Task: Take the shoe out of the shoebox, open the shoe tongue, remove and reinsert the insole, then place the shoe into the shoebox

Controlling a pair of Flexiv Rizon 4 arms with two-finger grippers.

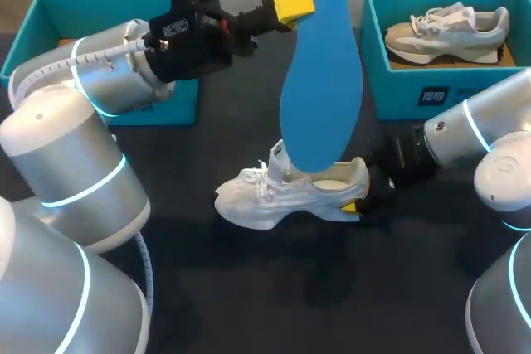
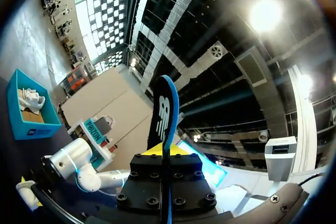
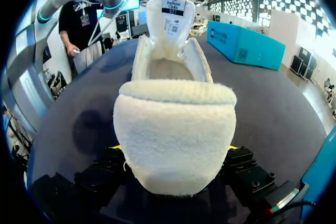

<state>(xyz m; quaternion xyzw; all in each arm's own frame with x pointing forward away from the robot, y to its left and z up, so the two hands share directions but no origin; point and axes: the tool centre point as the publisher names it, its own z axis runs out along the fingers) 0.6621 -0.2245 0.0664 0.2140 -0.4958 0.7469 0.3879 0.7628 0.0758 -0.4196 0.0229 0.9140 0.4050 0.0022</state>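
Observation:
A white shoe (image 1: 286,192) lies on the dark table with its tongue (image 3: 170,14) pulled up and its opening bare. My right gripper (image 1: 363,195) comes in from the right and is shut on the shoe's fleecy heel (image 3: 173,129), one finger on each side. High above the shoe my left gripper (image 1: 292,6) is shut on the side edge of a blue insole (image 1: 319,72), which hangs down with its lower end just over the shoe's opening. In the left wrist view the insole (image 2: 164,114) stands edge-on between the fingers.
A teal shoebox (image 1: 498,80) at the back right holds a second, beige shoe (image 1: 448,31). Another teal shoebox (image 1: 50,14) stands at the back left, partly hidden behind my left arm (image 1: 108,72).

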